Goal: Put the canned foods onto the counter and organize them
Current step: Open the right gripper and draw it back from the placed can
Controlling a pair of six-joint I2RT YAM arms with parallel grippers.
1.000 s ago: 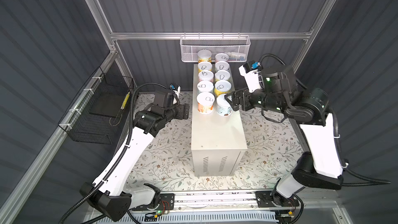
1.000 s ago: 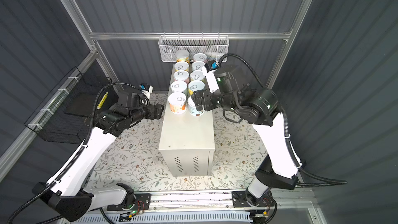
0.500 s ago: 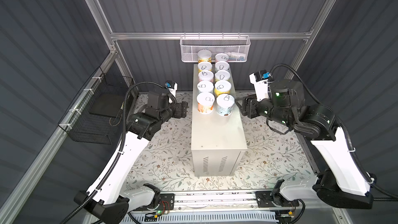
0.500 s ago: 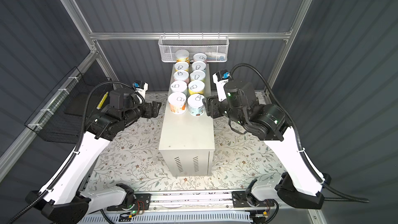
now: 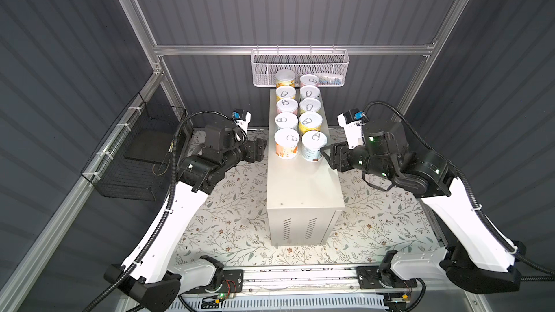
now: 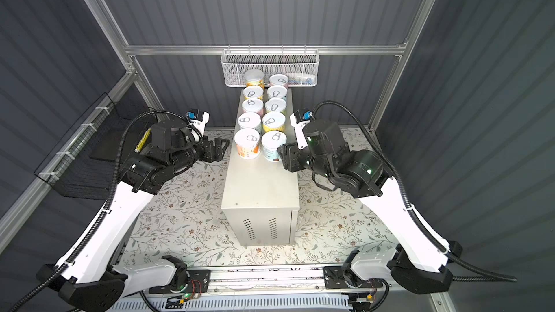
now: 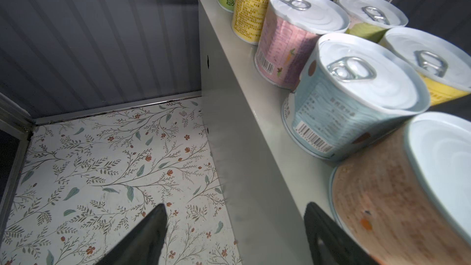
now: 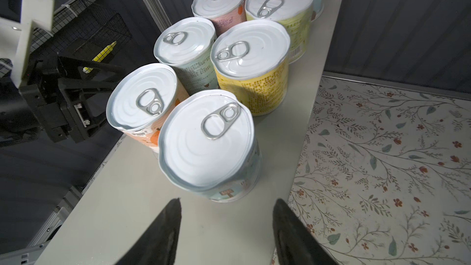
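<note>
On the surface [image 5: 303, 187]: ten cans [image 5: 310, 121], two rows, far end | left tool [image 5: 261, 150] + right tool [image 5: 326, 157] beside it, jaws apart, empty | placing looks done, next just back off gently

White mesh basket [image 5: 300, 67] hangs at the back. Black wire basket [image 5: 129, 175] hangs left. Floral mat [image 5: 234, 220] covers the floor.

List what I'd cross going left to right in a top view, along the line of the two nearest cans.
Black wire basket → left gripper → orange can → pale blue can → right gripper.
</note>
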